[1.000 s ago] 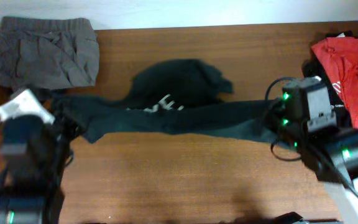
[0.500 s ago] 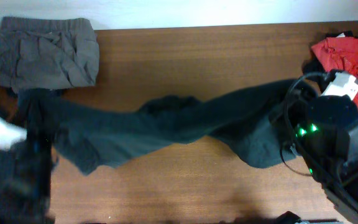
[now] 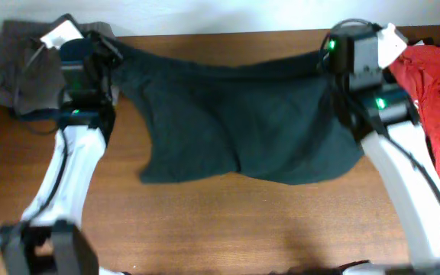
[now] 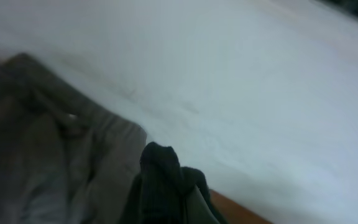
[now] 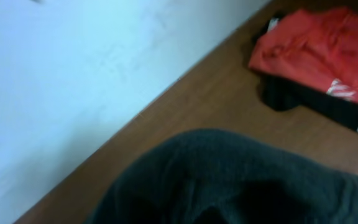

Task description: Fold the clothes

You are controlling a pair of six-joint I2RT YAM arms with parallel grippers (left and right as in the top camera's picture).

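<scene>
The black T-shirt [image 3: 243, 126] hangs spread between my two arms near the table's far edge, its lower part draping onto the wood; no lettering shows. My left gripper [image 3: 111, 52] is shut on the shirt's left top corner, a black bunch in the left wrist view [image 4: 163, 186]. My right gripper [image 3: 328, 67] holds the right top corner; in the right wrist view black cloth [image 5: 229, 180] hides the fingers. The grey garment [image 3: 14, 65] lies at the far left, also in the left wrist view [image 4: 48, 162]. The red T-shirt [image 3: 434, 92] lies at the far right, also in the right wrist view [image 5: 319, 53].
The wooden table [image 3: 228, 221] runs to a white wall [image 3: 220, 15] along its far edge. A dark item [image 5: 303, 99] lies under the red T-shirt at the right edge.
Both arms have swung from the table's near side to its far edge, lifting the black shirt from a twisted strip into a spread sheet. The white lettering no longer shows.
</scene>
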